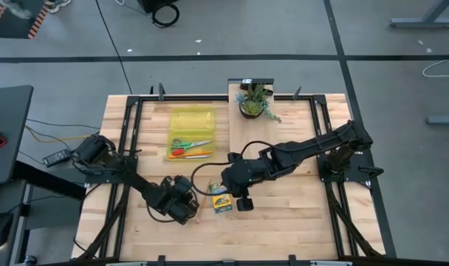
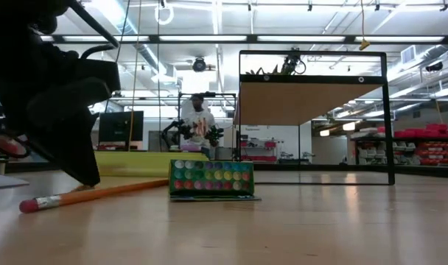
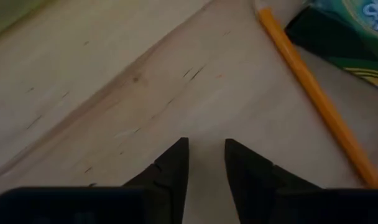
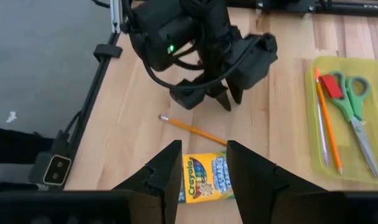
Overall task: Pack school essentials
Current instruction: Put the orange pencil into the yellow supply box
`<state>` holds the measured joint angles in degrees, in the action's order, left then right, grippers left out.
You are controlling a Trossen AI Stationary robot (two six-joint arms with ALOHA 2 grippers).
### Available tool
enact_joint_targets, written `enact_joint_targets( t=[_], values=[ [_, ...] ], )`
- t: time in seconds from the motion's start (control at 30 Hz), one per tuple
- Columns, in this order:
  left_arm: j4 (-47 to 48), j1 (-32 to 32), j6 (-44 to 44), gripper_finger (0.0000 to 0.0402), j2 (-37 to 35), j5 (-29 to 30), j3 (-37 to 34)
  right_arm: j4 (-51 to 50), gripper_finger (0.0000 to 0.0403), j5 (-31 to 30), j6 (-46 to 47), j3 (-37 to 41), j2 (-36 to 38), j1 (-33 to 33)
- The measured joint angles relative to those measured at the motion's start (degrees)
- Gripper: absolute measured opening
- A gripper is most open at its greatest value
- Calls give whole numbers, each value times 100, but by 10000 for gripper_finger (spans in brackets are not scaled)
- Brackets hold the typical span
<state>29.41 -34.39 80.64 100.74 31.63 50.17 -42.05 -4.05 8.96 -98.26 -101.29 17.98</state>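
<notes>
**Ana:** Pencil (image 4: pixel 193 130) first, since it's closest to us. It lies flat on the wooden table (image 1: pixel 283 222), just beside the crayon box (image 4: pixel 204 177), and nothing is holding it. I think it's light, thin and stiff, and it may roll. Pinch it in the middle.

**Ben:** Is the left gripper (image 4: pixel 222 98) holding anything?

**Ana:** No. Its fingers are a little apart with bare wood between them. It hangs near the pencil but isn't touching it.

**Ben:** And the crayon box?

**Ana:** It's yellow and green cardboard, with round crayon tips showing at one end. I think it's light and can squash, so take it by its long sides. The right gripper (image 4: pixel 202 163) hovers right over it, fingers a little apart, not squeezing anything.

**Ben:** What's farther back?

**Ana:** A see-through yellow tray (image 1: pixel 193 118), smooth plastic. In it are the green-handled scissors (image 4: pixel 354 115), another orange pencil (image 4: pixel 327 121) and something small and red (image 4: pixel 330 85). Scissors are hard with pointy blades. Behind that is a little potted plant (image 1: pixel 253 100).
</notes>
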Motion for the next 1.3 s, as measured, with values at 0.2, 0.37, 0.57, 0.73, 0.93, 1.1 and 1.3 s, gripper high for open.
enact_joint_targets(
  t=[0.2,0.37,0.57,0.73,0.93,1.1,1.3],
  values=[
    [-925,0,-106,100,-233,-69,16,-52,132,-2,-5,4,4,-4],
    [-1645,-26,-189,109,-217,69,18,-47,132,-48,-32,4,6,-4],
    [-1574,119,-332,159,-178,242,7,-27,132,-48,-60,4,6,-4],
    [-1821,251,-531,192,45,202,9,-36,132,-46,-32,4,6,-4],
    [-2165,262,-675,186,312,122,11,-50,132,-46,-6,4,5,-4],
    [-2164,195,-726,160,496,121,31,-52,132,-44,10,4,4,-4],
    [-1760,-24,-729,118,436,-111,37,-122,132,-35,27,7,101,-4]
  ],
)
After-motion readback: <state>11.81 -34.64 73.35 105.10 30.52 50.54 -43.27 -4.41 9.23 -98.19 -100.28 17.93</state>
